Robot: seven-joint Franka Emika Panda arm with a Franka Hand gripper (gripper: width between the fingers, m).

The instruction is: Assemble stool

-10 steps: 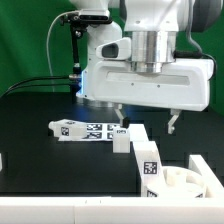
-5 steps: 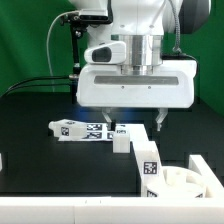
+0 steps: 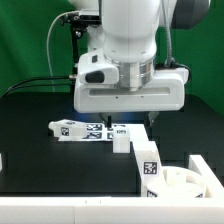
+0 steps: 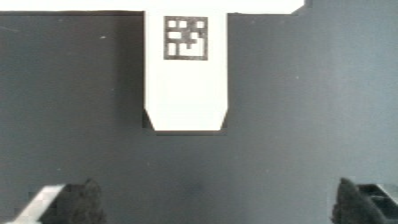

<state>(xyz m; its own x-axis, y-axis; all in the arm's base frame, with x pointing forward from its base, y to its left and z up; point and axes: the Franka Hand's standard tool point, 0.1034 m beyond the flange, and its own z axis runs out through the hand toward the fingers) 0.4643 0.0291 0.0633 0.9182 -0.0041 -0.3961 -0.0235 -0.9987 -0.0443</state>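
Note:
My gripper (image 3: 126, 120) is open and empty, hovering above the black table. A short white stool leg (image 3: 119, 139) lies just below and in front of it. A second leg (image 3: 148, 161) with a square tag lies nearer the camera. The round white seat (image 3: 188, 183) sits at the exterior view's lower right. In the wrist view my gripper (image 4: 214, 205) has its fingertips (image 4: 64, 204) spread wide over bare table, with a tagged white leg (image 4: 187, 80) lying lengthwise ahead of them, apart from both fingers.
The marker board (image 3: 80, 130) lies flat on the black table, to the left of the legs in the exterior view. A white border runs along the front edge (image 3: 60, 208). A small white part shows at the left edge (image 3: 2, 160). A green curtain stands behind.
My gripper has moved toward the exterior view's left, from above the second leg to above bare table. It stays open. The parts have not moved.

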